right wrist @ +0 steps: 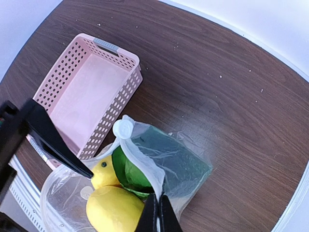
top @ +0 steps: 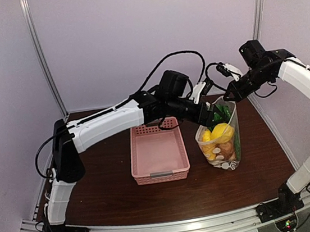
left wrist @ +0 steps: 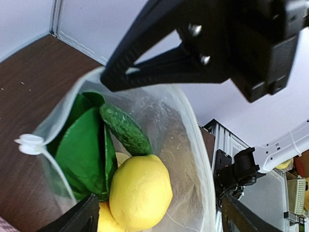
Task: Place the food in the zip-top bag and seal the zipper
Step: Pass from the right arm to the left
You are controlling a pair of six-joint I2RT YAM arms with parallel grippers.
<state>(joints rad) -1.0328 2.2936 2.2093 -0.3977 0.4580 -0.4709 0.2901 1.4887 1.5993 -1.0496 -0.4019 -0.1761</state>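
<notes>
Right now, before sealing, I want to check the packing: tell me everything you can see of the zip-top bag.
The zip-top bag is clear, soft plastic with white dots, standing upright on the table beside the pink basket, not touching it. Its mouth gapes open, a white tab on the rim. Inside show lemons, a cucumber and green leaves. The right fingers pinch its rim; the left fingers stand open over the mouth.

open zip-top bag (left wrist: 189, 159) holds lemon (left wrist: 141, 191), cucumber (left wrist: 125, 129), leafy vegetable (left wrist: 82, 150); fingers (left wrist: 81, 220) apparently spread wide.
</notes>
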